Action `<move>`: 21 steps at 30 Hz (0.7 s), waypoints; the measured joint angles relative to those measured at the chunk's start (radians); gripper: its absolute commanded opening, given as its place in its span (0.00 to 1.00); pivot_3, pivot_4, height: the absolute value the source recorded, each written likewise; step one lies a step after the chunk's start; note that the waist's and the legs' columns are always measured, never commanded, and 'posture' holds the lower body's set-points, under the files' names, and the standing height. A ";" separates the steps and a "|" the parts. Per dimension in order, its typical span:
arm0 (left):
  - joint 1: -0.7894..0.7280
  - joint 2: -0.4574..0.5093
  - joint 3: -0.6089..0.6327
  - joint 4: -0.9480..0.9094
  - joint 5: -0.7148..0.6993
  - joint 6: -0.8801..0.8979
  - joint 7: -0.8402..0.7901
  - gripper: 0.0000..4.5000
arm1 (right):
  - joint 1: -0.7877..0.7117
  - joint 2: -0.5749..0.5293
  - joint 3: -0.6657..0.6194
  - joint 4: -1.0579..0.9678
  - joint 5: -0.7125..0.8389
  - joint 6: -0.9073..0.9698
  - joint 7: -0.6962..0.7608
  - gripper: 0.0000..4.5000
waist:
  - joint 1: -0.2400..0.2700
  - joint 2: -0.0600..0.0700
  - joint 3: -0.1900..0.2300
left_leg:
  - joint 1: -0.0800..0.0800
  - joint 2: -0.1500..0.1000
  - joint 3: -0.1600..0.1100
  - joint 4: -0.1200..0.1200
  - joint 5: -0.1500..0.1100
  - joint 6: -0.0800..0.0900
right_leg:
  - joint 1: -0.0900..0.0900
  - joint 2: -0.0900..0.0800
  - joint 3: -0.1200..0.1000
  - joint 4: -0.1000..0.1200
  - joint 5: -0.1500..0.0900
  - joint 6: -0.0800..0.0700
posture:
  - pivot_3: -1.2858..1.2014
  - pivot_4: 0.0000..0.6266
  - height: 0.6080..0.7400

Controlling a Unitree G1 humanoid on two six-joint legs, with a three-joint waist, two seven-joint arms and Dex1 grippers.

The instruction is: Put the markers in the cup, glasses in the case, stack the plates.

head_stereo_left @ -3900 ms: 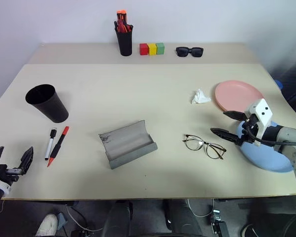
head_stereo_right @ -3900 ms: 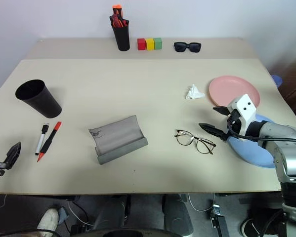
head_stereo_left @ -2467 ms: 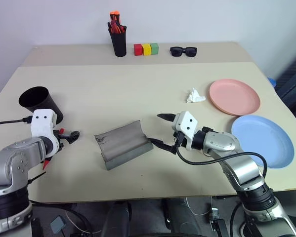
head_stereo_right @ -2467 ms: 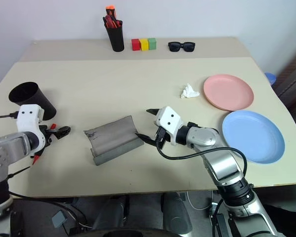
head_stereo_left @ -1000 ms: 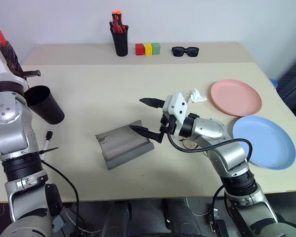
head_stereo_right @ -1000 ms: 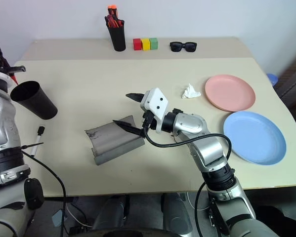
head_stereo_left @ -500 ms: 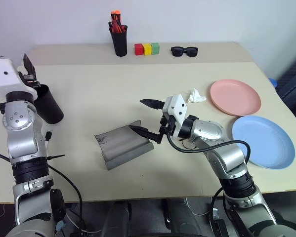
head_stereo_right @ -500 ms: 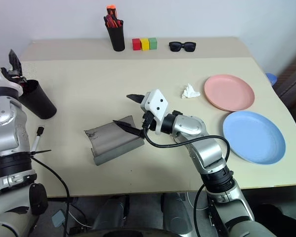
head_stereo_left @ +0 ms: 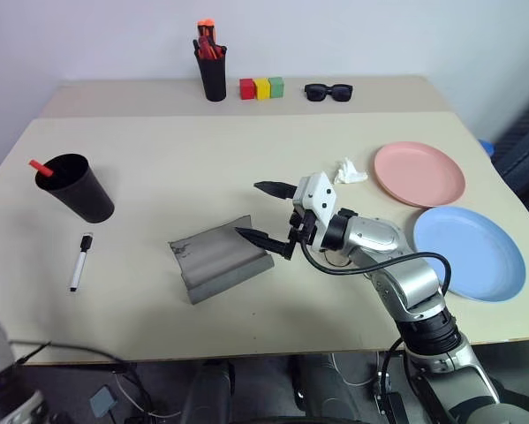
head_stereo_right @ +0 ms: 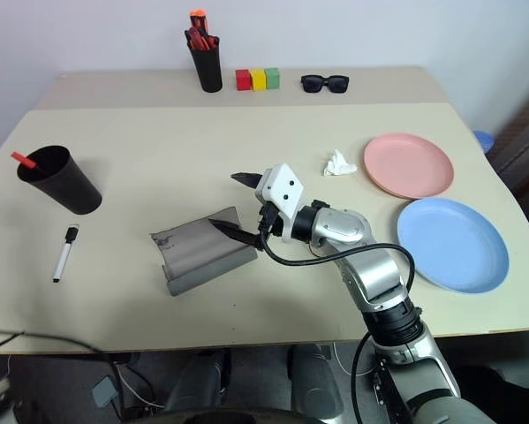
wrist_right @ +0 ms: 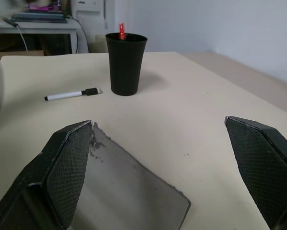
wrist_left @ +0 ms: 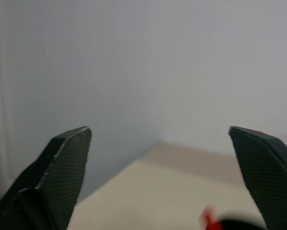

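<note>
Now the red marker [head_stereo_left: 40, 166] stands tilted in the black cup [head_stereo_left: 77, 188] at the desk's [head_stereo_left: 158, 159] left side, its end poking above the rim, while the white marker [head_stereo_left: 78, 261] lies on the desk just in front of the cup. The right gripper [head_stereo_left: 268, 215] hovers with jaws wide apart over the open grey case [head_stereo_left: 218, 258]. The left gripper [wrist_left: 162, 182] also has its jaws spread, holding nothing. The pink plate [head_stereo_left: 419, 173] and blue plate [head_stereo_left: 469, 253] lie side by side, unstacked.

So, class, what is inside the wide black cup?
A red marker stands in the cup, its end poking above the rim. The cup's wall hides the rest of it, and the cup's bottom is out of sight.
</note>
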 measured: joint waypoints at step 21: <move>-0.082 0.193 -0.397 0.090 0.091 0.761 0.050 0.70 | -0.005 0.002 0.012 0.029 0.001 -0.022 0.038 1.00 | -0.001 -0.001 0.000 | 0.000 0.002 -0.001 -0.002 0.000 0.000 | -0.003 0.003 0.000 0.000 0.000 -0.002 | 0.52 0.24 1.00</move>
